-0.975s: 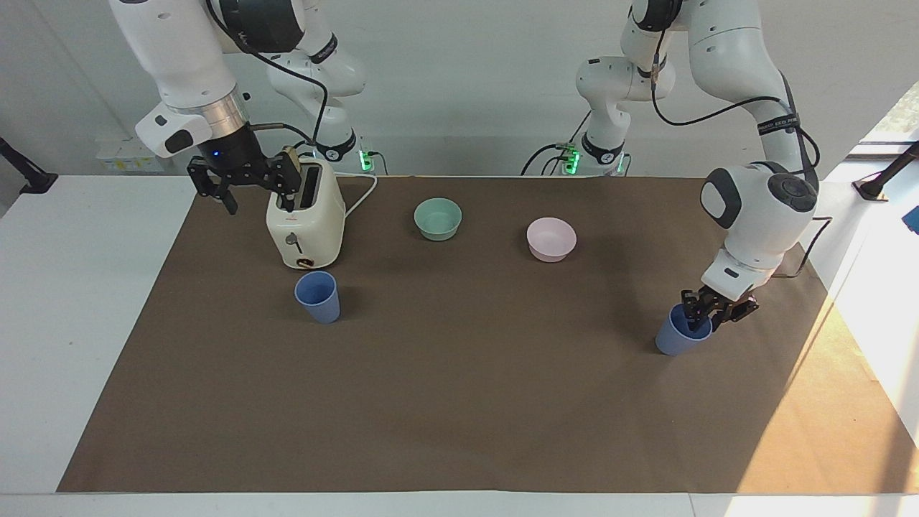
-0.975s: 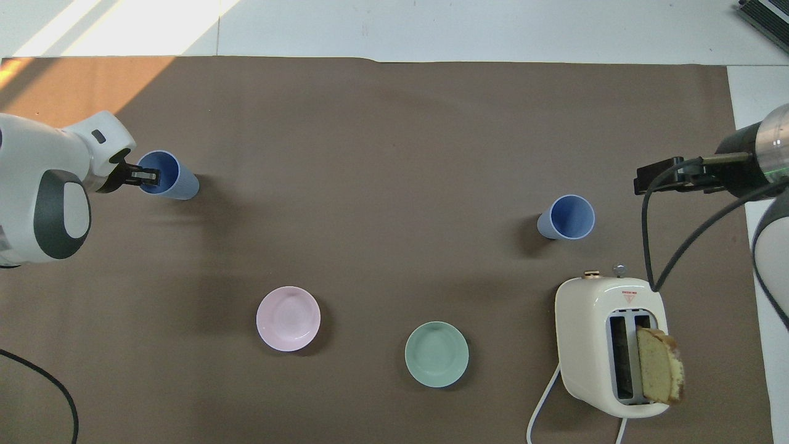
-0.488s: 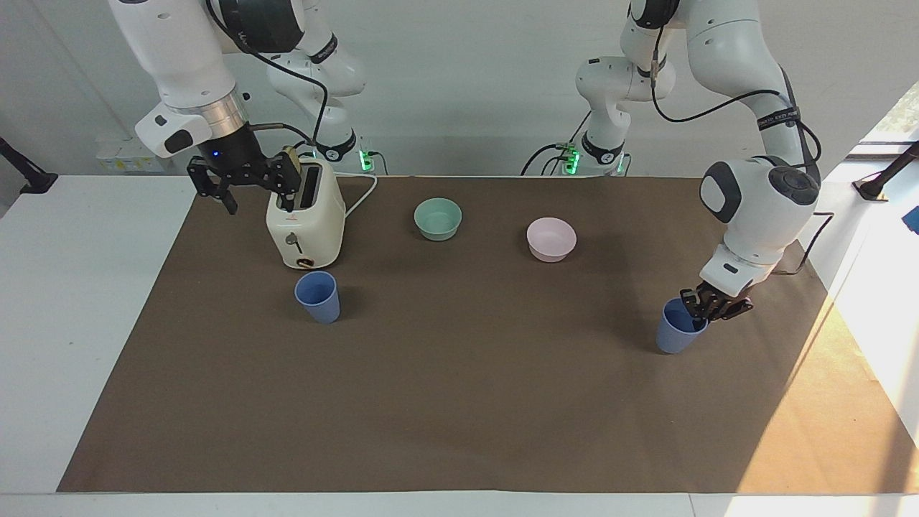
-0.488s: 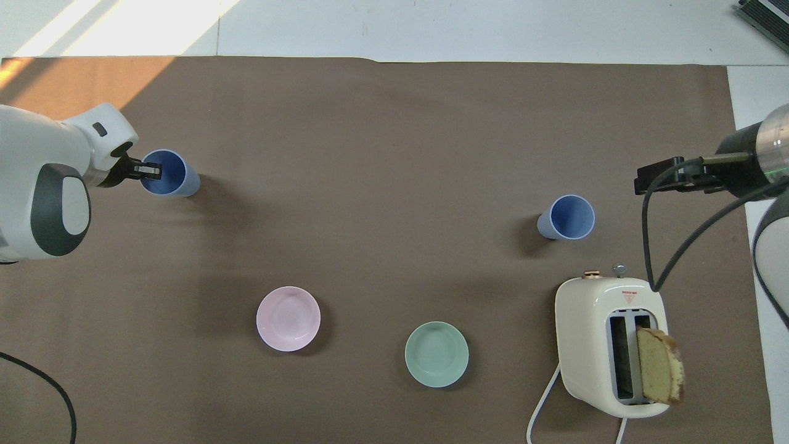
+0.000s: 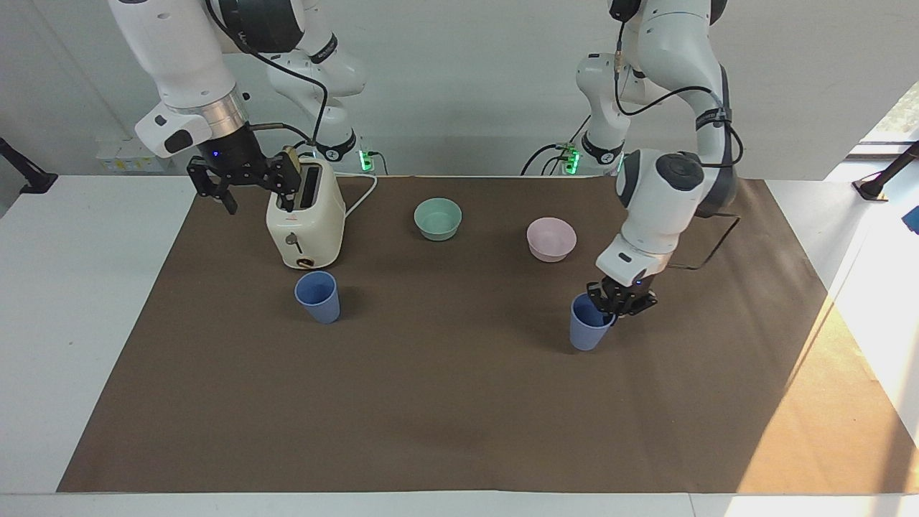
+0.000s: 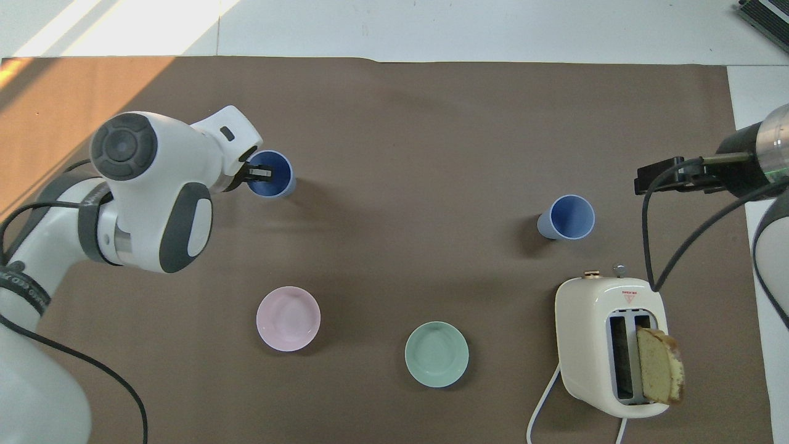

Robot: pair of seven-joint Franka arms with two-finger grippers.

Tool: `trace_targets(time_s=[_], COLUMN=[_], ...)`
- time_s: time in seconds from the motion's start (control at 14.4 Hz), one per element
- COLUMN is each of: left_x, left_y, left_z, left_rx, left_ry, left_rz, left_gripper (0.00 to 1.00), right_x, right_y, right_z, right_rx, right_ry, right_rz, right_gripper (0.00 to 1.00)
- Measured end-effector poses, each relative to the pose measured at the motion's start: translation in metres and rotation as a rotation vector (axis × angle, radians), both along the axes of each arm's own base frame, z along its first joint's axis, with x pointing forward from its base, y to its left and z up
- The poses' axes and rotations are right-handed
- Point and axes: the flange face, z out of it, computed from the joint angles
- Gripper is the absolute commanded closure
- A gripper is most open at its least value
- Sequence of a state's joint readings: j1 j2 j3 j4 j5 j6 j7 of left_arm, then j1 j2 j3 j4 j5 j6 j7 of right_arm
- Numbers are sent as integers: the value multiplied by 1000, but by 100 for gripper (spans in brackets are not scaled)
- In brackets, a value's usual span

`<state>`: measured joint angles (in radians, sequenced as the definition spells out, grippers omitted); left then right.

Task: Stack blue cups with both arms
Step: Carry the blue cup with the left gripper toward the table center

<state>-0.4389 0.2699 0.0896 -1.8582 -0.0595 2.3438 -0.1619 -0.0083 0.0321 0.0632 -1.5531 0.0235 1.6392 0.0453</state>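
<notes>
left hand (image 5: 616, 307) pinching rim of 1 blue cup (image 5: 590, 323), over table (image 5: 459, 402) near pink bowl (image 5: 551, 239) | 2nd cup (image 5: 317, 296) beside toaster (image 5: 305, 215) | right hand (image 5: 244, 179) waits, fingers apart, empty | cups judged light, thin, slippery: grip rim wall

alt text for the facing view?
The left hand grips the rim of a blue cup above the brown mat. The second blue cup stands by the toaster; the right hand waits there.
</notes>
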Motion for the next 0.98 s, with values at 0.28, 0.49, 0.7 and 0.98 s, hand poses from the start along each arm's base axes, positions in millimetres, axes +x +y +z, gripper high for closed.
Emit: trace_targets(time_s=[0.28, 0.49, 0.7, 0.98], left_x=[-35, -57, -58, -42], left_y=[-84, -125, -128, -108], left_z=[-16, -34, -35, -12], left_rx=[-26, -22, -22, -38], left_ry=[22, 52, 51, 16], left_rz=[19, 22, 29, 67], left_gripper=[100, 49, 0, 0], right_x=[0, 0, 0, -1], right_y=[0, 0, 0, -3], right_z=[0, 0, 0, -1], right_rx=[0, 0, 0, 0], right_ry=[0, 0, 0, 7], right_rz=[0, 0, 0, -4], right_gripper=[0, 0, 0, 0])
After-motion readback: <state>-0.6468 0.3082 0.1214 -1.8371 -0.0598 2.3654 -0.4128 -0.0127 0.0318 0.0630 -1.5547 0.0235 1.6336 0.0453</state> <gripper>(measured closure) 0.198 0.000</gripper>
